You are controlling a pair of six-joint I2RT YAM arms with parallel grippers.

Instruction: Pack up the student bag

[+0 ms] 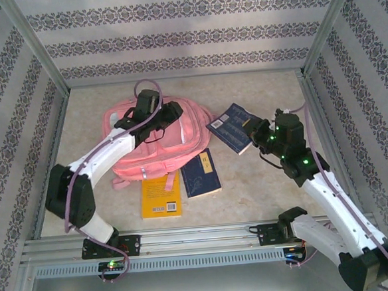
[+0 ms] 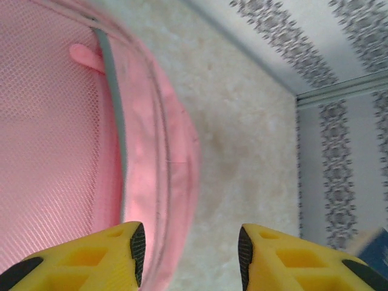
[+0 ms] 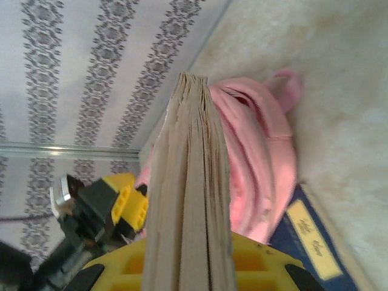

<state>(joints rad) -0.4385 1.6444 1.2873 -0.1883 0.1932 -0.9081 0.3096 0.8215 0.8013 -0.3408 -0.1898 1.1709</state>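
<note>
Top external: right gripper [image 1: 252,133] clamps 1 raised book [image 1: 227,125], left gripper [image 1: 172,112] spread above student bag [image 1: 181,145] beside 2 flat books [image 1: 161,196].

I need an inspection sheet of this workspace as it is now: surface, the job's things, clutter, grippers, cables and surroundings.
Surface: beige mottled tabletop, no spill seen.
Job's things: large pink fabric backpack lying mid-table; dark blue book held tilted at its right; second dark blue book and yellow book lying at the bag's near edge.
Clutter: nothing seen.
Grippers: left gripper open over the backpack's edge; right gripper shut on the held book.
Cables: pale purple cable along each arm, looping above the left wrist.
Surroundings: patterned wallpaper walls; aluminium rail under the arm bases.
</note>
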